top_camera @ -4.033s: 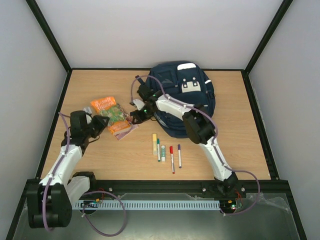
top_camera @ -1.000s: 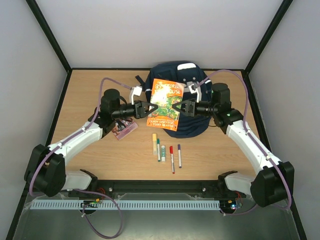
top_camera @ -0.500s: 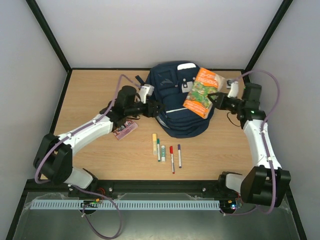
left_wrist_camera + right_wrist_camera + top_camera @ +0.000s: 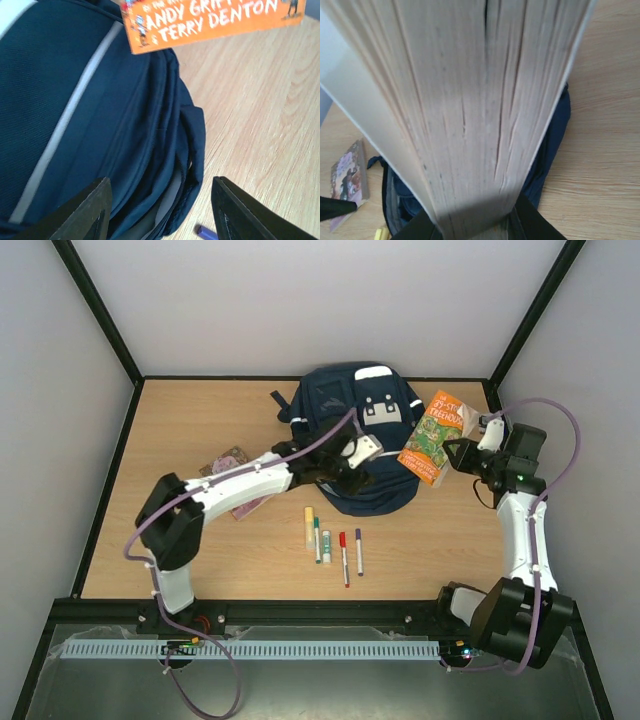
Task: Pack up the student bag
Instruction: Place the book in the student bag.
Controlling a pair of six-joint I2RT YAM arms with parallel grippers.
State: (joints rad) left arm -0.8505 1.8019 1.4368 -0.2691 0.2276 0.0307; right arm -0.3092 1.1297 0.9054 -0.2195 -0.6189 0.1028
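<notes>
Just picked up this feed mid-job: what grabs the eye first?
The orange book stands out first, held up in the right gripper just right of the student bag. Next comes the navy bag itself at the back middle of the table, with the left gripper open over its near part. A row of pens lies in front.
</notes>
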